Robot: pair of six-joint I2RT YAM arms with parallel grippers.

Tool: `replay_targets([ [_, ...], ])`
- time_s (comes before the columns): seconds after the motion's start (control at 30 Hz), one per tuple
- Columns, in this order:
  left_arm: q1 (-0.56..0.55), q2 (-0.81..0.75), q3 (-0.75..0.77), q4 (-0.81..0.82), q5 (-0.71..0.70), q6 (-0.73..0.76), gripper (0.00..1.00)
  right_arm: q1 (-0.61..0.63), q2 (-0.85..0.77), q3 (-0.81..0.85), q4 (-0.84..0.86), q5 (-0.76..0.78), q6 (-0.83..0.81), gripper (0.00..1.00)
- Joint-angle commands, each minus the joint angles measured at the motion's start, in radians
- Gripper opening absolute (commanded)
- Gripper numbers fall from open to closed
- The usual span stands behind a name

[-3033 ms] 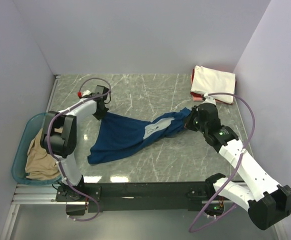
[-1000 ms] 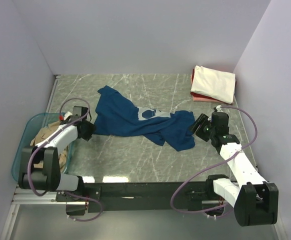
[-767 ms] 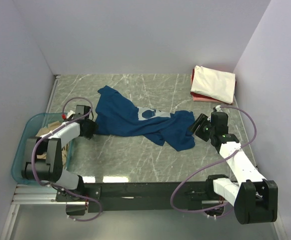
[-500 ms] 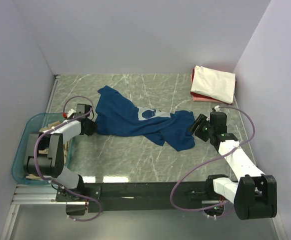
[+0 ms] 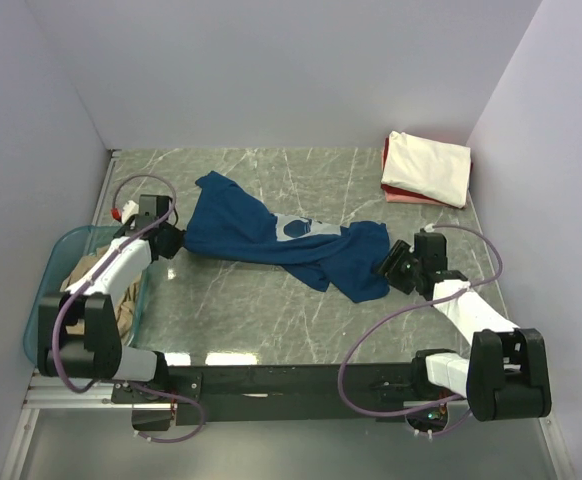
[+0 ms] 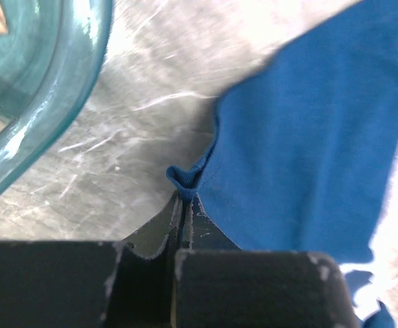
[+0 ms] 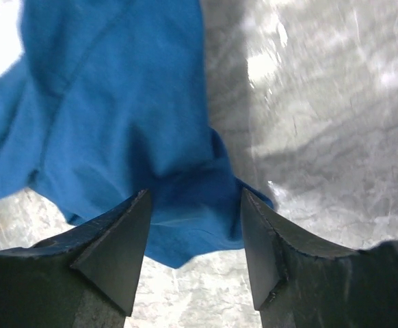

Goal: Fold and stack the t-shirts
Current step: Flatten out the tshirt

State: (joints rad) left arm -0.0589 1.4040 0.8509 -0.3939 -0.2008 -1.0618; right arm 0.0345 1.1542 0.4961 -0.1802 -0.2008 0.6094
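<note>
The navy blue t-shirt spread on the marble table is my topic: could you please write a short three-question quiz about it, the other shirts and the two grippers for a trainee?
1. True or false: the left gripper has its fingers closed on an edge of the navy blue cloth t-shirt.
2. Multiple choice: the folded cream cloth t-shirt at the far right corner lies on A) a red cloth t-shirt; B) a wooden tray; C) a cardboard box.
3. Fill in: the right gripper has its fingers ____ (open or shut) on either side of a fold of the navy shirt.

Key: 1 true; 2 A; 3 open.
</note>
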Motion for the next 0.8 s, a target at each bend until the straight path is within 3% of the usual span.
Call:
replay_targets([
  [0.0,0.007,-0.066,0.053,-0.046,-0.015,0.039,0.01,-0.004,-0.021,-0.037,0.059,-0.014,0.027,0.60],
  [0.27,0.011,-0.086,0.089,-0.066,0.009,0.068,0.01,-0.002,-0.174,-0.140,0.062,0.004,0.072,0.57],
  [0.43,0.013,-0.083,0.108,-0.066,0.020,0.072,0.01,-0.002,-0.091,-0.128,0.094,-0.038,0.067,0.51],
  [0.57,0.016,-0.082,0.126,-0.075,0.021,0.085,0.01,0.004,-0.034,-0.094,0.099,-0.093,0.064,0.17],
  [0.6,0.019,-0.083,0.138,-0.079,0.023,0.089,0.01,0.005,-0.048,-0.084,0.084,-0.103,0.062,0.03],
  [0.77,0.028,-0.097,0.177,-0.117,0.023,0.114,0.01,0.005,-0.226,0.033,-0.129,-0.112,0.033,0.00],
])
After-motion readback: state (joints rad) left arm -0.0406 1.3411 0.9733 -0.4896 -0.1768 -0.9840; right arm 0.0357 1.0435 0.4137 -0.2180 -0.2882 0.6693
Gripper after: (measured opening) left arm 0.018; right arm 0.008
